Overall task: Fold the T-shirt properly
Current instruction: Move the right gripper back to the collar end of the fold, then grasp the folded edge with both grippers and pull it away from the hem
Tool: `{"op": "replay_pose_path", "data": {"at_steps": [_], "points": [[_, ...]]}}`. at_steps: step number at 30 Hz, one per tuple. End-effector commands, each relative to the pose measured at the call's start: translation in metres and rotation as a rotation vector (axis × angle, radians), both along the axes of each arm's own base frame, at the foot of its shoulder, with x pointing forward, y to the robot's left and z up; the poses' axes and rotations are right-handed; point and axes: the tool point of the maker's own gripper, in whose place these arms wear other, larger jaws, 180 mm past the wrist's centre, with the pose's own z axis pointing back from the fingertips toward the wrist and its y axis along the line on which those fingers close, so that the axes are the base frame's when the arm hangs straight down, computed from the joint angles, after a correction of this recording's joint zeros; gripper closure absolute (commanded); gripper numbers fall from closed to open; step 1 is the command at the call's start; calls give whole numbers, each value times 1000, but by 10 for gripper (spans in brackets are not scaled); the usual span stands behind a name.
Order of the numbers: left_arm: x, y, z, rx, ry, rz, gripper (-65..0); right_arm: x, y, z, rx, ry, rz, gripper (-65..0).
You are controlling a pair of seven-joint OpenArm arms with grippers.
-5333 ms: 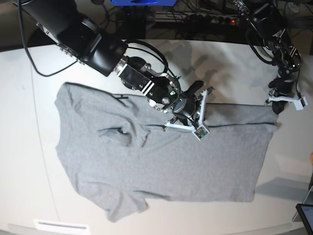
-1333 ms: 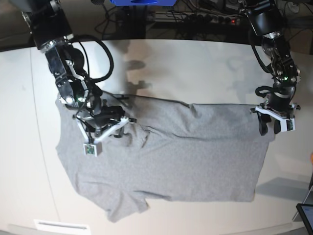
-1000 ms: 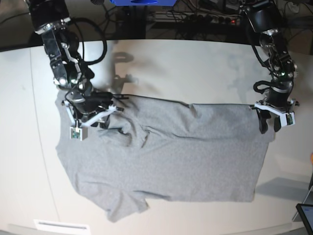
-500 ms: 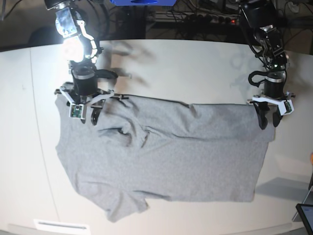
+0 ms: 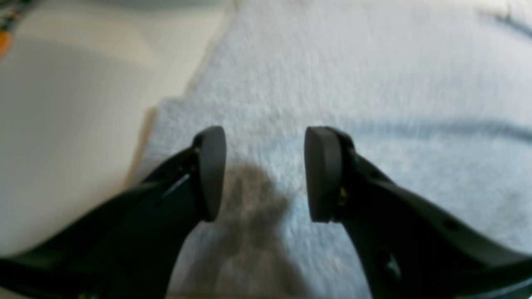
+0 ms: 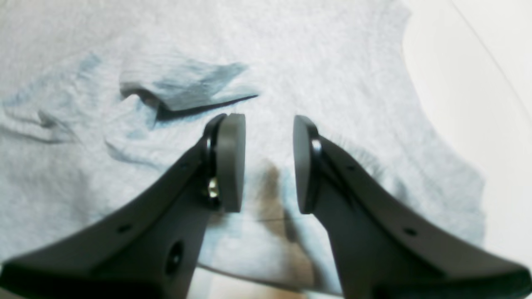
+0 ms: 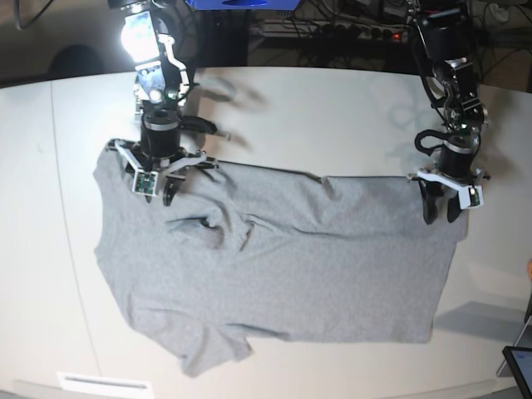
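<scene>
Along the tabletop's (image 7: 332, 91) far side, over the T-shirt's (image 7: 291, 266) folded far edge: right gripper (image 7: 155, 190) now swung from mid-shirt to its shoulder corner, left gripper (image 7: 441, 209) at hem corner, both parted, empty, likely poised for next fold pinch.

White table (image 7: 332, 108); cables (image 7: 332, 33) behind; tablet corner (image 7: 519, 366)

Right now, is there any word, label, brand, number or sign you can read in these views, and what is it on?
None can be read.
T-shirt: the grey side facing up is plain, no lettering visible.
Right gripper: a small green tag on its mount, too small to read.
Left gripper: a similar tag, also unreadable.
</scene>
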Motion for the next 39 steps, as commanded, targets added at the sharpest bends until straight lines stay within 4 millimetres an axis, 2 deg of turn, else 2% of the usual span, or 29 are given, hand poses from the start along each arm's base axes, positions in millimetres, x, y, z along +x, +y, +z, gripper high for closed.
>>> {"op": "replay_pose_path", "data": {"at_steps": [1,4,9,12,16,23,27,31,33,37,39], "points": [[10,4,16,16,-50,-9,-301,7,-3,13,-14,-52,-7,-190],[9,0,8,20,-23,-30,-301,5,-5,11,-17,-44,-9,-190],[4,-11,-6,18,20,-62,-301,1,-4,-4,-7,55,-5,-190],[-9,-7,-23,18,103,-54,-301,0,-11,-8,-21,80,-3,-190],[-21,0,-31,44,157,-63,-301,-2,-18,-12,-21,103,-20,-190],[-38,17,-35,91,202,-67,-301,-10,-40,-23,-20,180,-79,-189],[-43,21,-36,104,215,-70,-301,-17,-43,-28,-22,197,-85,-187],[-47,20,-39,99,224,-71,-301,-25,-44,-33,-26,219,-87,-187],[-48,18,-40,97,225,-73,-301,-30,-52,-36,-30,230,-107,-187],[-50,3,-37,93,209,-97,-301,-38,-69,-40,-39,246,-152,-187],[-54,-4,-35,95,203,-112,-301,-40,-72,-40,-40,249,-158,-187]]}}
